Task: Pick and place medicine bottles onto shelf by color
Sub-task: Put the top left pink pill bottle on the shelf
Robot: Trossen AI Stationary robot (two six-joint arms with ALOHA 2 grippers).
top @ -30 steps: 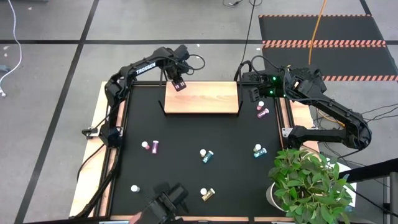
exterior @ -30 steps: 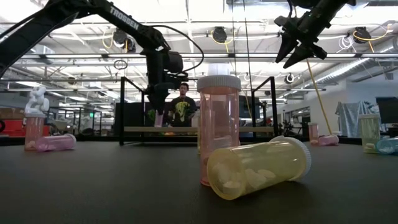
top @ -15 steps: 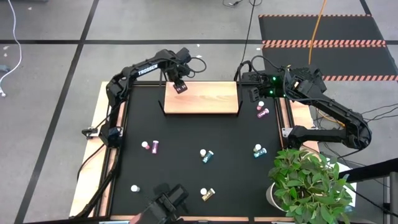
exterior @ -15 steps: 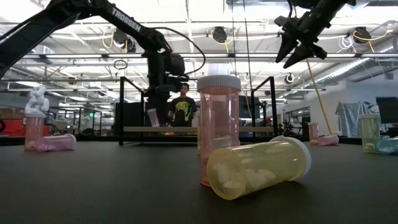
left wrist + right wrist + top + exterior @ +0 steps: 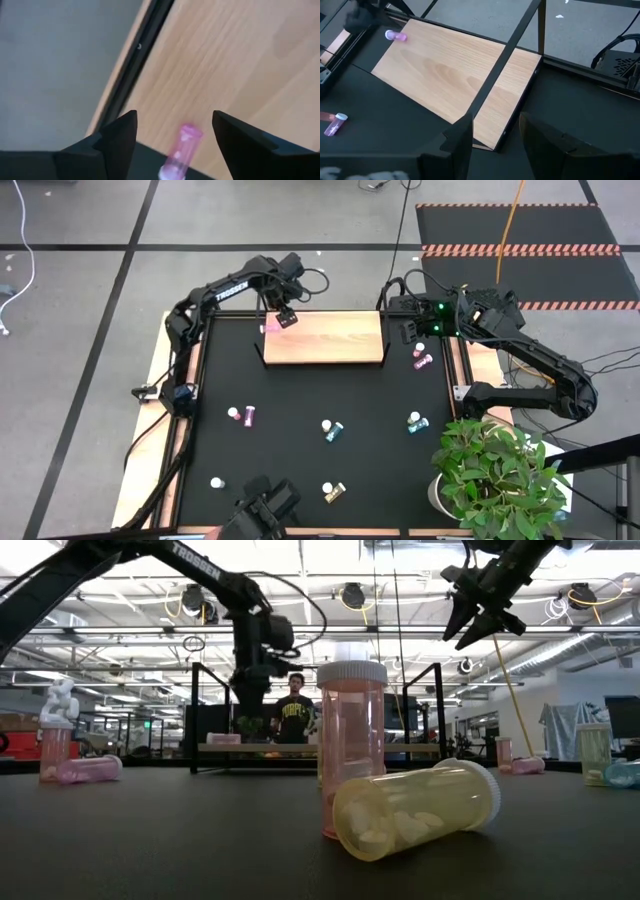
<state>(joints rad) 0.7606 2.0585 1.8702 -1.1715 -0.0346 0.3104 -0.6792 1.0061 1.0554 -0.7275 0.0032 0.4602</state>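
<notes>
TROSSEN lettering on left arm, left gripper [image 5: 172, 131] apart above pink bottle [image 5: 180, 150] on shelf [image 5: 330, 340]

Bright, even overhead light; ceiling lamps glare in the low view; left wrist view blurred.

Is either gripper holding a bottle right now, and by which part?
Nothing is held. The left gripper stands open above the pink bottle, which lies on the shelf between its fingers, untouched. The right gripper is open and empty.
</notes>
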